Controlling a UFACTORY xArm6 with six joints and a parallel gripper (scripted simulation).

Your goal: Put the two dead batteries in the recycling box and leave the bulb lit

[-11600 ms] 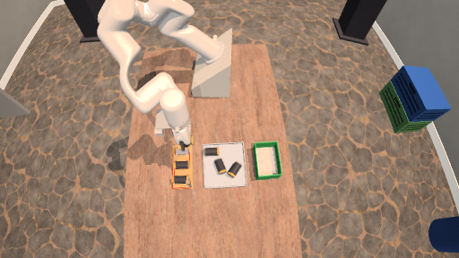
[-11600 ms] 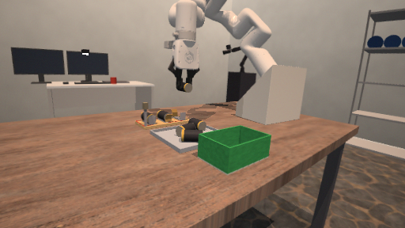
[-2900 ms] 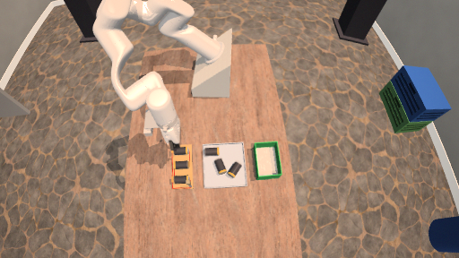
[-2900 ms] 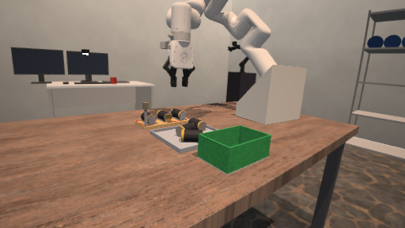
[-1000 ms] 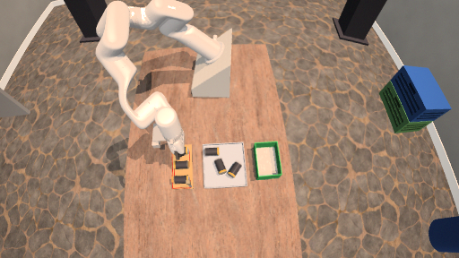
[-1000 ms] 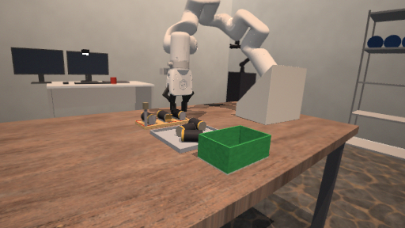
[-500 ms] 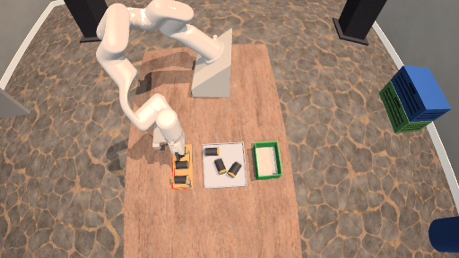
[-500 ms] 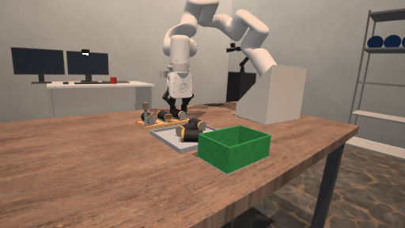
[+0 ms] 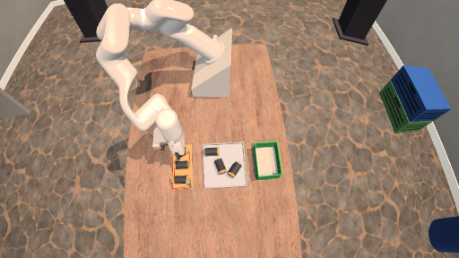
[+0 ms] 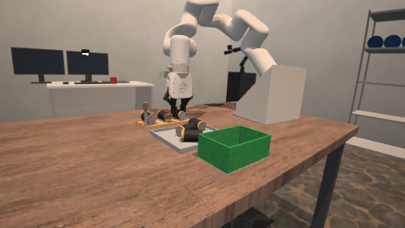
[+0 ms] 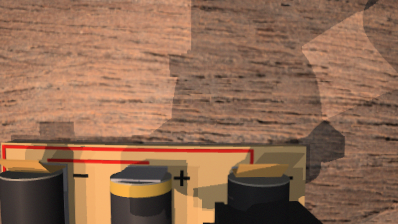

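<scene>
Gripper (image 10: 178,113): pointing straight down over the holder, fingers pinched on the end battery (image 11: 258,192). The battery sits directly between the fingers, in the holder slot nearest the arm's base; its long axis runs across the holder, square to the row of slots. The lift looks to be straight up out of the slot.

Holder (image 9: 182,167): orange board directly beneath the gripper, carrying three batteries side by side. The middle battery (image 9: 181,165) lies just beyond the held one, the third battery (image 9: 180,179) at the far end. Plus and minus marks show in the wrist view.

Tray (image 9: 224,181): grey, beside the holder on the box side; three loose batteries lie on it at differing angles.

Box (image 10: 234,147): green, upright, just past the tray, farthest from the gripper; no battery shows inside.

Bulb: cannot be made out.
</scene>
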